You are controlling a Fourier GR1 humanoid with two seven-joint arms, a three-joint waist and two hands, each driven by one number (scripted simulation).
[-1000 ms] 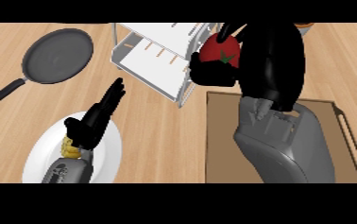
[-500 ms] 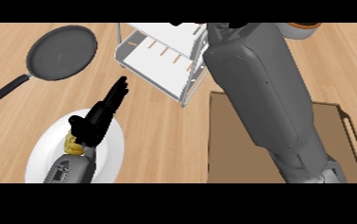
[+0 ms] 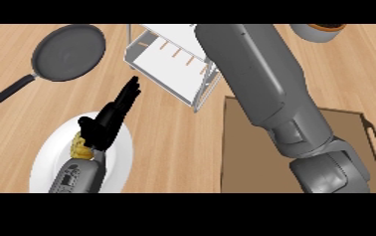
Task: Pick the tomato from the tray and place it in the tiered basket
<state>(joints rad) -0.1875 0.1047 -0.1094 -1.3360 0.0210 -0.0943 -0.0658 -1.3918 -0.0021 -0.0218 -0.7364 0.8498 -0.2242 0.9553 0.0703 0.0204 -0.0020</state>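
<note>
Grey forearm casing filled the right half of the head view, the only view I had. My right arm (image 3: 272, 95) ran from the lower right corner up toward the tiered basket (image 3: 172, 65), a white wire-and-panel frame on the wooden counter (image 3: 176, 140). The right hand lay beyond the upper edge of the view, so I could not tell how its fingers stood or whether they held anything. The tomato was not visible anywhere; I could not confirm its position from this view. The brown tray (image 3: 235, 145) sat just beside the basket, partly under the arm, and its exposed part showed no tomato.

My left hand (image 3: 110, 120) rested over a white plate (image 3: 51, 155) at the lower left, fingers straight and relaxed, holding nothing. A small yellowish item (image 3: 81, 150) lay on the plate beside it. A dark frying pan (image 3: 70, 53) stood at the upper left, well apart from the basket.

Handling note, as a judgement: a tomato is light, smooth-skinned and easily bruised. I would take it across its widest part, fingers and thumb opposed, and set it down rather than let it fall.
</note>
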